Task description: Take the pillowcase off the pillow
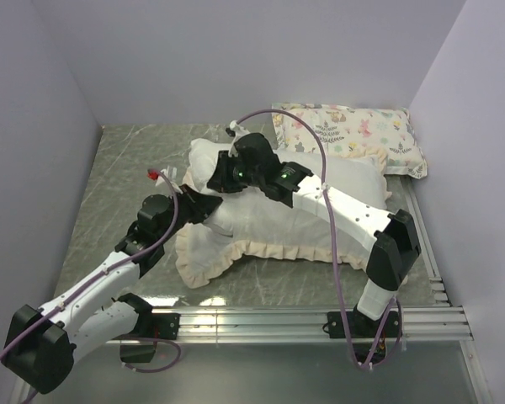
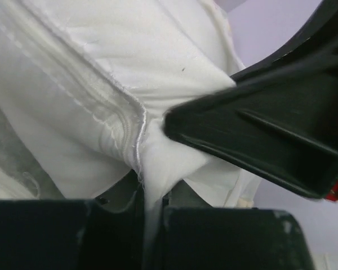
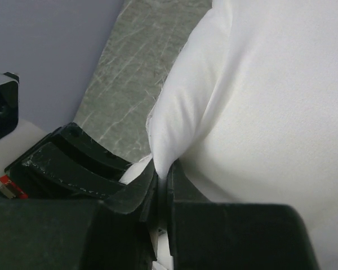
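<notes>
The pillowcase (image 1: 269, 223) lies mid-table, turned white side out, with its cream ruffled border (image 1: 227, 254) along the near edge. The white pillow (image 1: 204, 158) sticks out of it at the far left. My left gripper (image 1: 202, 206) is shut on a seamed fold of the pillowcase (image 2: 101, 84); the fabric runs down between its jaws (image 2: 152, 197). My right gripper (image 1: 217, 178) is shut on a pinched corner of the smooth pillow (image 3: 259, 95), seen between its jaws (image 3: 162, 177). The two grippers sit close together; a right finger (image 2: 270, 135) fills the left wrist view.
A small animal-print pillow (image 1: 353, 135) lies at the back right against the wall. The grey marbled table (image 1: 126, 168) is walled on three sides. An aluminium rail (image 1: 303, 324) runs along the near edge by the arm bases.
</notes>
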Motion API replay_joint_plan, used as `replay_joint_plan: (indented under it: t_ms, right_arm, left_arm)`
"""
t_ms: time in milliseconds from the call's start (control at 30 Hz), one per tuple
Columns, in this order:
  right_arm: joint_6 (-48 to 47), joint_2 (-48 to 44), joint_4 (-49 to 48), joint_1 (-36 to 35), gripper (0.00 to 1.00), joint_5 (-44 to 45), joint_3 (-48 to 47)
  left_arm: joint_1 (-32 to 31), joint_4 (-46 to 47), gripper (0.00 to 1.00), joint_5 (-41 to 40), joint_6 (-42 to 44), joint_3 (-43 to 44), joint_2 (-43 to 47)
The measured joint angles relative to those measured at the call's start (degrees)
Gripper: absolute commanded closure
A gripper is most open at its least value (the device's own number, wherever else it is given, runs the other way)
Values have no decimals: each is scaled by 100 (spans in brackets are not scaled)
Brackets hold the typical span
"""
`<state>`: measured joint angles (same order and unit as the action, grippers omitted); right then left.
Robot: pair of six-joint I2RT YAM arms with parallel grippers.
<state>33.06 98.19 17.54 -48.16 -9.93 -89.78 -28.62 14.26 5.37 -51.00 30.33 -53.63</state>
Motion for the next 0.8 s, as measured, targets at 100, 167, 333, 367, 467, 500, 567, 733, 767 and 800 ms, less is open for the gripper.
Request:
replay_joint_plan:
  t_ms: [100, 167, 333, 367, 467, 500, 567, 733, 767, 800]
  right_arm:
    - [-83, -83, 31, -52, 35, 170, 0]
    - [-166, -291, 114, -114, 29, 291, 0]
    - [-374, -1696, 313, -273, 18, 970, 468]
    - [-411, -2076, 345, -280, 17, 1145, 662]
    - [-461, -3038, 409, -258, 16, 1816, 1325]
    - [-466, -3239, 437, -251, 15, 2050, 1596]
    - [-470, -3543, 516, -214, 15, 2417, 2061]
    - [-553, -3322, 780, 31, 16, 2848, 3021]
    - [-570, -3163, 859, 76, 24, 2894, 3123]
    - [-597, -3014, 925, 96, 30, 2940, 3178]
  left_arm:
    - [-17, -280, 100, -310, -85, -4, 20]
    - [11, -566, 100, -608, -146, -24, 37]
    - [13, -916, 100, -1047, -332, -181, 306]
    - [9, -962, 100, -1091, -367, -195, 367]
    - [-2, -1078, 100, -1154, -422, -199, 529]
    - [-4, -1130, 100, -1172, -426, -199, 599]
    - [-11, -1237, 99, -1193, -426, -199, 702]
    - [-13, -1482, 100, -1220, -417, -142, 826]
    - [-13, -1515, 100, -1220, -417, -120, 828]
    - [-13, -1567, 99, -1217, -415, -92, 828]
